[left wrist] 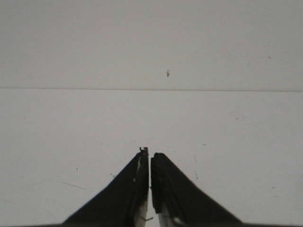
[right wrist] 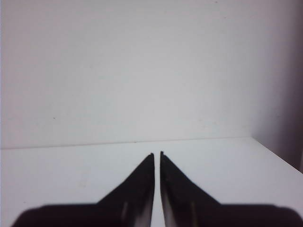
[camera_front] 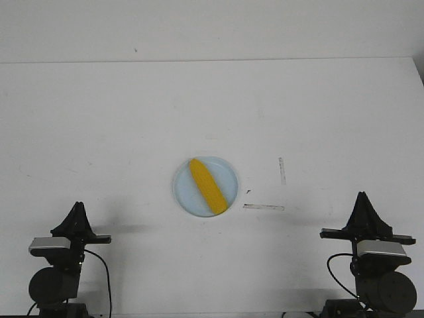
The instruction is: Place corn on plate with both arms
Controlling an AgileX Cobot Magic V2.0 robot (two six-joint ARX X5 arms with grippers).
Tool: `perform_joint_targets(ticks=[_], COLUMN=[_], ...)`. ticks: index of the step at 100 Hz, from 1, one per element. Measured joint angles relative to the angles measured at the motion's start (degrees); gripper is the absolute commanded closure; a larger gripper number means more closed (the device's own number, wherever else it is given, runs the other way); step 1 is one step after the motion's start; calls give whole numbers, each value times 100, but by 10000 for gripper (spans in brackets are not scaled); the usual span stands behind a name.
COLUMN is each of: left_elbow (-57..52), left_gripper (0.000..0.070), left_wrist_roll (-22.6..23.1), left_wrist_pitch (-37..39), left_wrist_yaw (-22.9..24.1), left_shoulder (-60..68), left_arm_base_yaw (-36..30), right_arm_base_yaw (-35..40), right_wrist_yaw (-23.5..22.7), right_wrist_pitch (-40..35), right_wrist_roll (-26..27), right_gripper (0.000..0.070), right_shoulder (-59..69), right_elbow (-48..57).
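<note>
The yellow corn [camera_front: 207, 186] lies diagonally across the pale blue plate [camera_front: 184, 193] in the middle of the white table, seen only in the front view. My left gripper [camera_front: 78, 206] sits at the near left, well away from the plate, its black fingers [left wrist: 137, 177] pressed together and holding nothing. At the near right my right gripper [camera_front: 362, 196] is likewise shut and empty, its fingers [right wrist: 173, 182] almost touching. Neither wrist view shows the corn or the plate.
Two thin grey tape marks [camera_front: 263, 207] lie on the table just right of the plate. The table's far edge meets a white wall [camera_front: 212, 30]. Its right edge [camera_front: 417, 73] shows at the upper right.
</note>
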State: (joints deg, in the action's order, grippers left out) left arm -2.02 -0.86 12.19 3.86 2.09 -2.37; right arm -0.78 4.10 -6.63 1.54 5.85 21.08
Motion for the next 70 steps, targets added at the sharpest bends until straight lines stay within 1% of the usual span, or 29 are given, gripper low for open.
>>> perform_joint_targets(ticks=[10, 70], left_elbow=[4, 4], left_gripper=[699, 699], left_wrist_roll=[0, -2], left_wrist_pitch=[-26, -221], left_wrist_yaw=[-57, -79], left_shoulder=[-192, -181], left_arm_base_yaw=[52, 61], right_arm_base_yaw=[0, 2], right_wrist_yaw=[0, 0], right_wrist_pitch=[2, 4], right_wrist_roll=[0, 0], right_gripper=[682, 682], right_shoulder=[0, 0], right_elbow=[0, 0])
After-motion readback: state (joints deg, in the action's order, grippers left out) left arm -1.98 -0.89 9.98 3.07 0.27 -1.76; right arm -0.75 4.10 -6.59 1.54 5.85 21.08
